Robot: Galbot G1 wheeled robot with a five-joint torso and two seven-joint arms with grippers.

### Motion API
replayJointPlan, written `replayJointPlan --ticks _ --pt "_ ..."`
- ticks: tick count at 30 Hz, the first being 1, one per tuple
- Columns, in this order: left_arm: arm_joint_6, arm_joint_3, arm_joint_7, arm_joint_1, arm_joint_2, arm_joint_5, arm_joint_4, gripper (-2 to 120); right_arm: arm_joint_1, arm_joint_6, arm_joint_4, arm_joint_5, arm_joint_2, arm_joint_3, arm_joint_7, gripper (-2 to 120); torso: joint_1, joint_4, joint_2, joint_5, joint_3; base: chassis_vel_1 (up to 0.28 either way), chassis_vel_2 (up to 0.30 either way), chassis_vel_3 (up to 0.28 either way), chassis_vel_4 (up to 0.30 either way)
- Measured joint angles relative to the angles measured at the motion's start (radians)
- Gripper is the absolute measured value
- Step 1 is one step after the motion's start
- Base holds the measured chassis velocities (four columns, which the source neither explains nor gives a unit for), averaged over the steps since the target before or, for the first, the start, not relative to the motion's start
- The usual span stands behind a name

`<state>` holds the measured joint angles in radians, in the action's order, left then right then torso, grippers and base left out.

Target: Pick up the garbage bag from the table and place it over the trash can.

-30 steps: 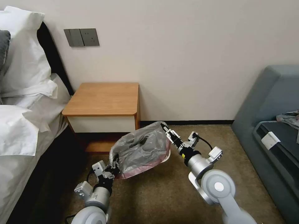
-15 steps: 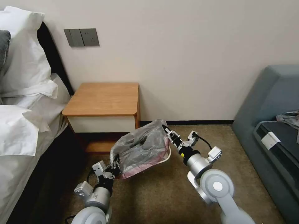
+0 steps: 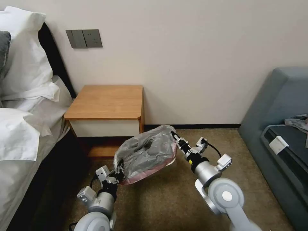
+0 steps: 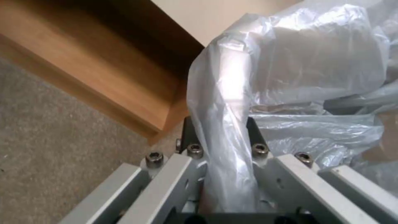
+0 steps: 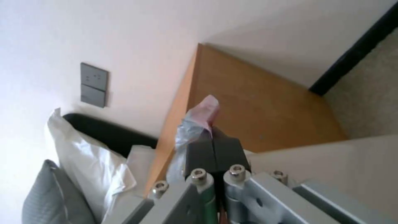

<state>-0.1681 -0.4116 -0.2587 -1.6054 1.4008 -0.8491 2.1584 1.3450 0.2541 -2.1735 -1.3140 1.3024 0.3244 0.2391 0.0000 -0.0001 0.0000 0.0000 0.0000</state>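
The garbage bag (image 3: 146, 154) hangs stretched between the two tools, low over the carpet (image 3: 166, 199) and in front of the counter (image 3: 106, 102). Its grey film sags in a wrinkled hollow between them, and its pinkish-red edge runs along the underside facing the robot.

The left tool (image 3: 119, 169) is clenched on the bag's near left corner; in the left wrist view a thick twisted rope of film (image 4: 226, 149) passes between its dark fingers (image 4: 186, 130) and down into the tool's body. Just past this tool lies the counter's low shelf (image 4: 83, 71), with the carpet below it.

The right tool (image 3: 175, 137) grips the bag's far right corner. In the right wrist view its two black fingers (image 5: 199, 152) are pressed flat together with a small tuft of grey and pink film (image 5: 201, 116) sticking out beyond the tips. Beyond this tool stands the counter's side panel, and further off the wall switch plate (image 5: 94, 84) and the bed's white pillows (image 5: 83, 155).

The trash can is almost wholly covered by the bag; only a pale sliver (image 3: 173, 161) peeks out beneath the bag's lower right edge, just below the right tool, and whether the bag's mouth sits around the rim cannot be told. The counter's top is bare wood, well behind both tools. A grey sofa (image 3: 282, 122) stands off to the right tool's side.
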Motion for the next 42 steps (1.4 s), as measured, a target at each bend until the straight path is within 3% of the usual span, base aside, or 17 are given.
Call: replayJointPlan --ticks 11,19,42 --pt "-0.025 -0.018 -0.015 0.001 -0.003 -0.086 0.023 3 0.040 0.013 0.006 0.038 -0.016 0.046 -0.026 0 0.000 0.0000 0.000 0.0000 0.000 0.000 0.000 0.000 0.000" --pt "-0.058 -0.031 -0.028 0.002 0.000 -0.173 0.052 3 -0.005 0.008 0.097 0.153 -0.038 0.016 -0.109 0 0.000 0.0000 0.000 0.0001 0.000 0.000 0.000 0.000 0.000" --pt "-0.061 -0.035 -0.004 0.000 0.006 -0.194 0.078 3 -0.030 -0.012 0.203 0.268 -0.080 0.043 -0.168 0 0.000 0.0000 0.000 0.0000 0.000 0.000 0.000 0.000 0.000"
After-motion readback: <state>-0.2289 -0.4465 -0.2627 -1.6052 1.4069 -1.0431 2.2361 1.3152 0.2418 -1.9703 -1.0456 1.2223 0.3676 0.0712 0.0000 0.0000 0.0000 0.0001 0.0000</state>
